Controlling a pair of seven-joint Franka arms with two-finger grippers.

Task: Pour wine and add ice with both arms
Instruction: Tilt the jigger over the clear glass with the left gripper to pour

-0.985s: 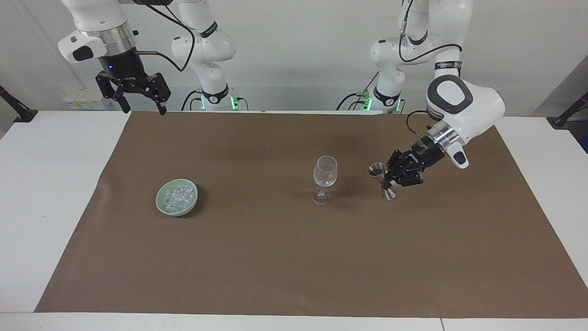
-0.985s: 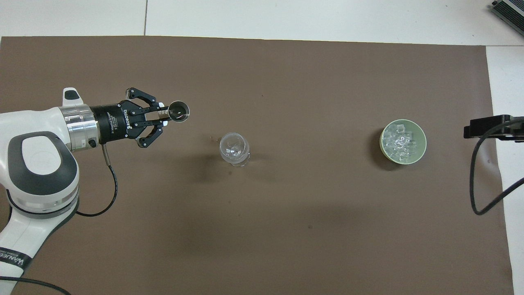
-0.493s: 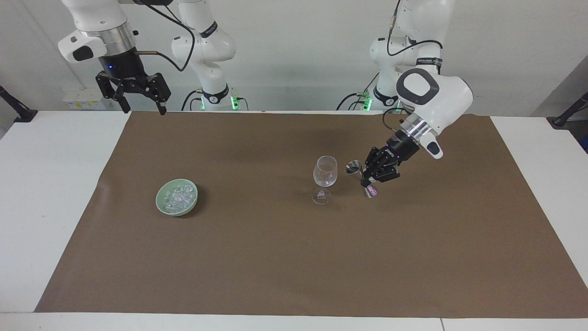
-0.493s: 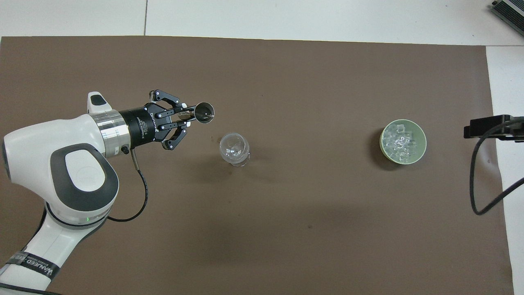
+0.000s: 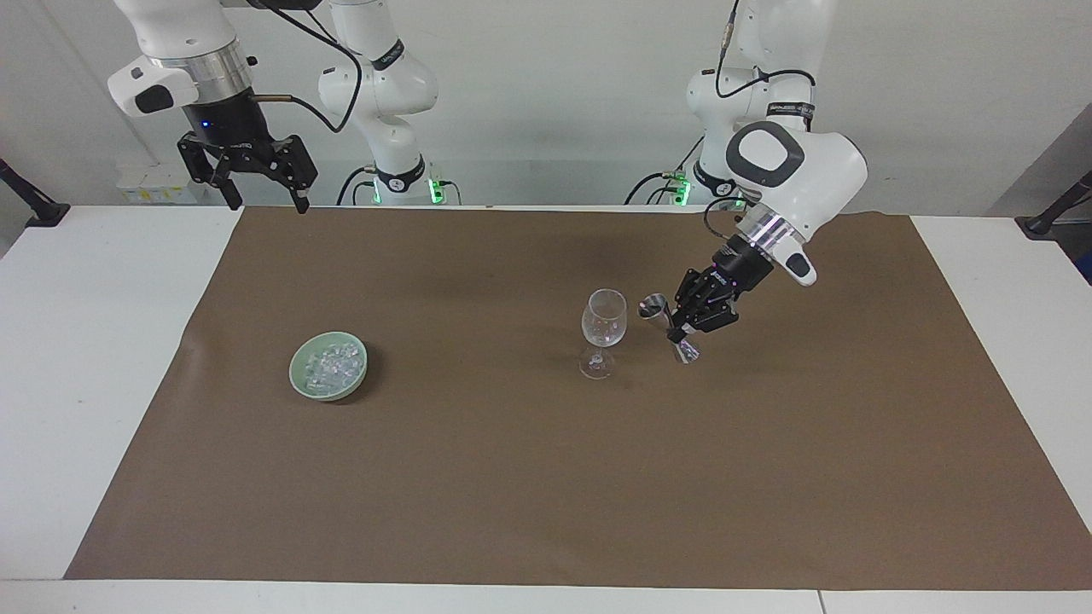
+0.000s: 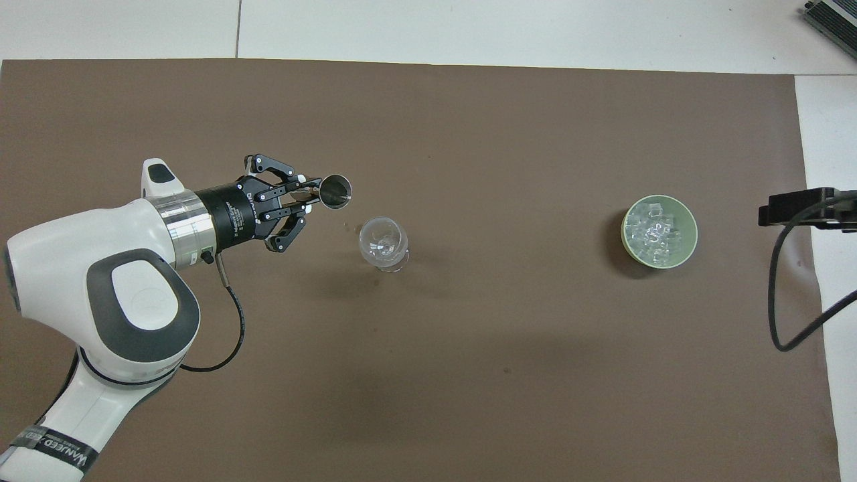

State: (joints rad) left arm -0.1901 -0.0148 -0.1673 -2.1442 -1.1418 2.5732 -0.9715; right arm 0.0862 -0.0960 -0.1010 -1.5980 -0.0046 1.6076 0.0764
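Note:
My left gripper (image 5: 680,327) is shut on a small metal jigger (image 5: 655,307) and holds it tilted, its open top leaning toward the clear wine glass (image 5: 604,325). The jigger is beside the glass bowl, toward the left arm's end, apart from it. In the overhead view the left gripper (image 6: 302,195) holds the jigger (image 6: 335,191) just short of the glass (image 6: 383,242). The ice (image 5: 334,362) fills a pale green bowl (image 5: 299,380) toward the right arm's end; the ice (image 6: 655,230) and the bowl (image 6: 691,227) also show from overhead. My right gripper (image 5: 267,203) waits open, high over the mat's edge at the right arm's end.
A brown mat (image 5: 546,477) covers most of the white table (image 5: 85,358). A black cable (image 6: 780,288) hangs from the right arm's wrist (image 6: 800,206) over the mat's edge at that end.
My left arm has carried the jigger toward the wine glass and tipped its top toward the glass. The right arm has not moved.

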